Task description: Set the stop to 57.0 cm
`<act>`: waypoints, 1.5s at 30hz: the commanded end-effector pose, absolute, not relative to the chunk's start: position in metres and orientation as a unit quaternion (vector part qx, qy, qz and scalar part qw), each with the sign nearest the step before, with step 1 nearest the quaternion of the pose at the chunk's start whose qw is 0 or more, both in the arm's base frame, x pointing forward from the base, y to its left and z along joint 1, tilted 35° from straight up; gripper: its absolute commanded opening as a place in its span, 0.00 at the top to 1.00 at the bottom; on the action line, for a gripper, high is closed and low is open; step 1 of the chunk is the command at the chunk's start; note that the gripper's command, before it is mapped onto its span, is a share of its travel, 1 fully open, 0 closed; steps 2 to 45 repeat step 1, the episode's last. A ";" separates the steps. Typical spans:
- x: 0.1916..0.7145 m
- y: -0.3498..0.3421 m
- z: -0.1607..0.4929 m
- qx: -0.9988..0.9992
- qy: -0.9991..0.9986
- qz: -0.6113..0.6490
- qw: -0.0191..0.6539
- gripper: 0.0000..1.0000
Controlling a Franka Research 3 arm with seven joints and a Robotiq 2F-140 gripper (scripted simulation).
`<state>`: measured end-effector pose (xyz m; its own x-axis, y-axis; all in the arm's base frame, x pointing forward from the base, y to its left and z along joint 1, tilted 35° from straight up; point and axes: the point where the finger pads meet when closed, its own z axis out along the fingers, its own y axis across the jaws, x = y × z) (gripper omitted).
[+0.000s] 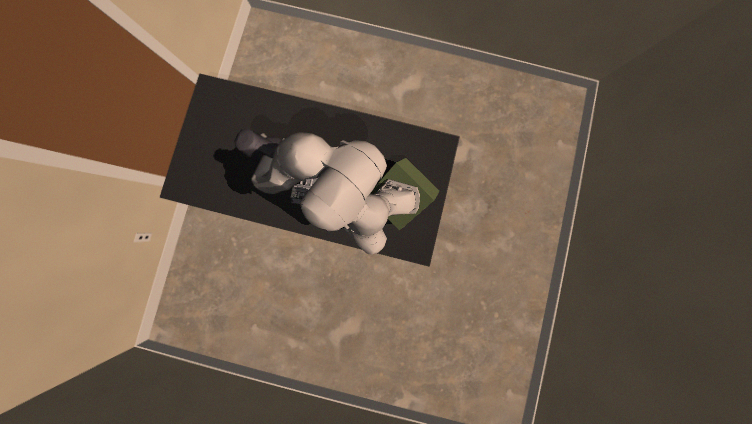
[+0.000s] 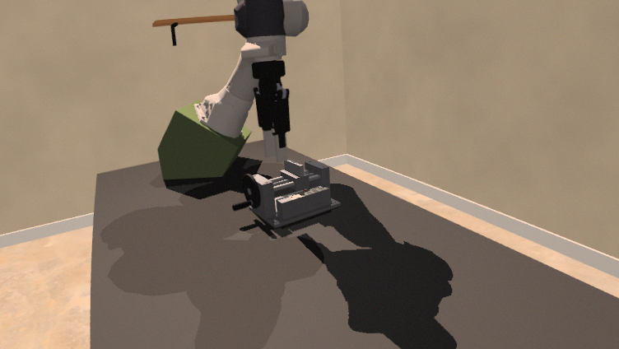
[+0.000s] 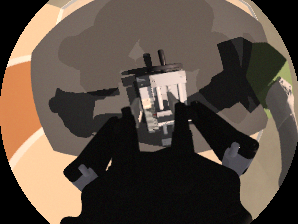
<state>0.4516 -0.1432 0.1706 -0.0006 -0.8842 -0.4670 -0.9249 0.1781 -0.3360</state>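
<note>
Dark table (image 2: 433, 303): stop fixture (image 2: 295, 199), seemingly tilted green block (image 2: 194, 149).

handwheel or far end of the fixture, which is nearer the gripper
The far end. The gripper hangs above the back, while the handwheel faces forward, untouched.

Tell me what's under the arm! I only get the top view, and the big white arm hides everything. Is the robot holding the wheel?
Observer: No. In the exterior view the gripper hangs above the grey stop fixture, touching nothing.
Operator: Where's the wheel, then?
Observer: The black handwheel sits on the fixture's left end in that view, lower than the gripper.
Operator: Are the fingers shut?
Observer: The fingers are partly open and hold nothing; the wrist view shows the fixture between them.
</note>
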 end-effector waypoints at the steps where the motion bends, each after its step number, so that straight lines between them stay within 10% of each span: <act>1: 0.452 -0.143 0.171 -0.637 0.709 0.035 0.300 0.67; 45: 0.452 -0.143 0.171 -0.637 0.709 0.035 0.300 0.67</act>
